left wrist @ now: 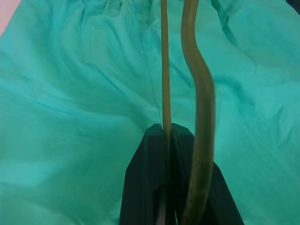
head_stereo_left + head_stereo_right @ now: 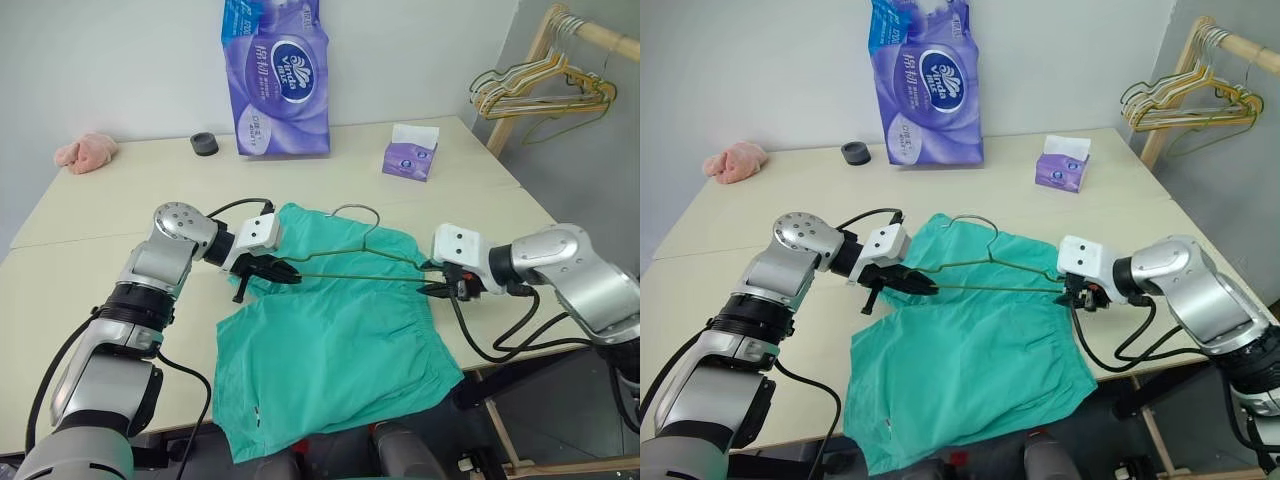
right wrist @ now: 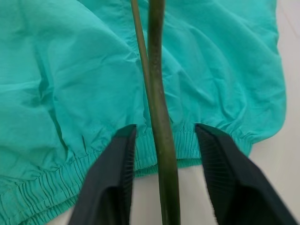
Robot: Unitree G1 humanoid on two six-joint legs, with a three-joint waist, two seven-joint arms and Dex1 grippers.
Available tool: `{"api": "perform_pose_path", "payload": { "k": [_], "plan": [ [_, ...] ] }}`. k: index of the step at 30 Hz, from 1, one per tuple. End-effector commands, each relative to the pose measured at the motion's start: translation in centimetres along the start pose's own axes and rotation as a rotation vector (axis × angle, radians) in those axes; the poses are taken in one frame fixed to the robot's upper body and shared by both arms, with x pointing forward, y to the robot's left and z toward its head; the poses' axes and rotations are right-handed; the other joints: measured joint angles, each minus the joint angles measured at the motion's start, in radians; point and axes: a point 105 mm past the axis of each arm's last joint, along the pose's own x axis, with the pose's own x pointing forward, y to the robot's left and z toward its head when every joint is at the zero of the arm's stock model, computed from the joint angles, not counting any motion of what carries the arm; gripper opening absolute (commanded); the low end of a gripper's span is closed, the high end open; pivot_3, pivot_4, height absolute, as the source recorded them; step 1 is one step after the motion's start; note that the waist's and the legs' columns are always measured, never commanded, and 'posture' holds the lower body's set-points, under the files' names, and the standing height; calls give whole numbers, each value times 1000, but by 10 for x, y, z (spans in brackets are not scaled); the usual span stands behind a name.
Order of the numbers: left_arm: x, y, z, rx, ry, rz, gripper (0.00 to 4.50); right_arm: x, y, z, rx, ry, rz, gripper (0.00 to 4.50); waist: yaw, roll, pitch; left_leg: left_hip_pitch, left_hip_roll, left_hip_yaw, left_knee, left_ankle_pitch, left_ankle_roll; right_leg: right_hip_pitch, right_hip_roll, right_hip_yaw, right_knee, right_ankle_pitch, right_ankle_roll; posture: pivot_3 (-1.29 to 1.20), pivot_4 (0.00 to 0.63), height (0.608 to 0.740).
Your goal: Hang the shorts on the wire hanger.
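Right wrist view: my right gripper [image 3: 163,176] stands apart astride the wire hanger [image 2: 340,262] above the shorts [image 2: 330,345] on the table [image 2: 90,215], left gripper [image 2: 268,270] clamped on its other end; closing low may pinch waistband too.

The tall purple tissue pack [image 2: 277,80] at the far side of the counter [image 2: 120,190] carries an oval logo reading "Vinda" with white Chinese characters beside it. Print on the small purple tissue box [image 2: 409,158] is too small to read.
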Motion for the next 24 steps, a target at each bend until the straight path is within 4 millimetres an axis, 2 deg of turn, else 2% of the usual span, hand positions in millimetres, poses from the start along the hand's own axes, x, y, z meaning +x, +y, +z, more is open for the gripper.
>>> {"api": "perform_pose_path", "payload": {
  "k": [1, 3, 12, 24],
  "plan": [
    [-1, 1, 6, 41, 1, 7, 0, -7, -7, 10, -42, -11, -31, 746, 0, 0, 0, 0, 0, 0, 0, 0, 0, 0, 0, 0, 0, 0, 0, -183, 84, 740],
    [-1, 1, 6, 41, 1, 7, 0, -6, -6, 9, -44, -6, -25, 45, 0, 0, 0, 0, 0, -1, 0, 0, 0, 0, 0, 0, 0, 0, -1, -183, 84, 740],
    [-2, 1, 4, 44, 11, 9, 0, -3, 3, 4, -46, 15, 20, 45, 0, 0, 0, 0, 0, -1, 0, 0, 0, 0, 0, 0, 0, 0, 0, -179, 85, 740],
    [0, 5, 3, 64, 12, 48, 0, -1, 13, 6, 32, -25, 45, 45, 0, 0, 0, 0, 0, -1, 0, 0, 0, 0, 0, 0, 0, 0, 0, -180, 85, 740]
  ]
}}
